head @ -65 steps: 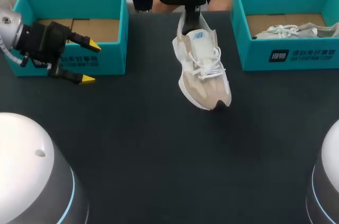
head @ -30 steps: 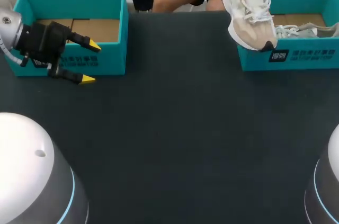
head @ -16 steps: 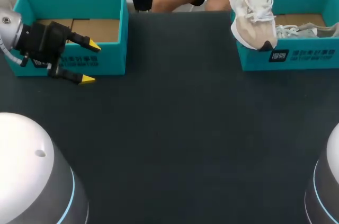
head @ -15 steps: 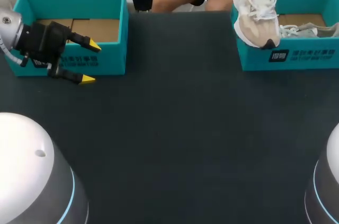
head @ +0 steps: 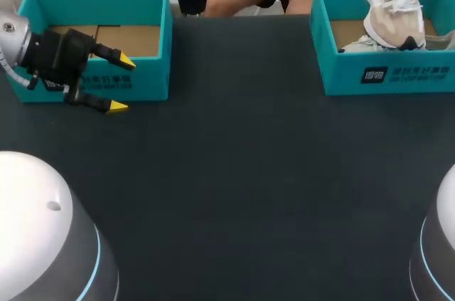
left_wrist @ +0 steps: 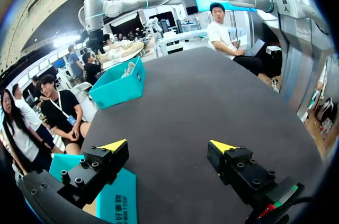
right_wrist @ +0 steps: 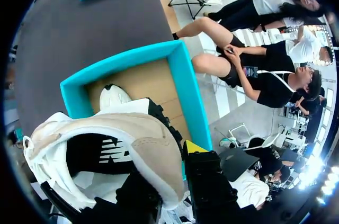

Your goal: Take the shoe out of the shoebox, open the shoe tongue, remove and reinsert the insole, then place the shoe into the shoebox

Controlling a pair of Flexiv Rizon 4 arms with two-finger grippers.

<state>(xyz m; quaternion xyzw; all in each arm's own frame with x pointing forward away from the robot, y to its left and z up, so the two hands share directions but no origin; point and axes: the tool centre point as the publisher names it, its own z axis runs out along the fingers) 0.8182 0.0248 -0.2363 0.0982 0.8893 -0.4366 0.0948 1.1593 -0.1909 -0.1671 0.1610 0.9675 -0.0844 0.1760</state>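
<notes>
Last step, I'd say: right jaws clamp the beige-and-white sneaker point(head: 393, 9) over the teal cardboard shoebox point(head: 341, 77); lower, release. Left jaws apart.

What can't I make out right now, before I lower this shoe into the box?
Right wrist view: the beige shoe hides one fingertip of the right gripper and much of the shoebox floor.
Head view: the right gripper lies past the top edge.
Head view: the grey shoe in the box is partly covered by the beige shoe.
</notes>
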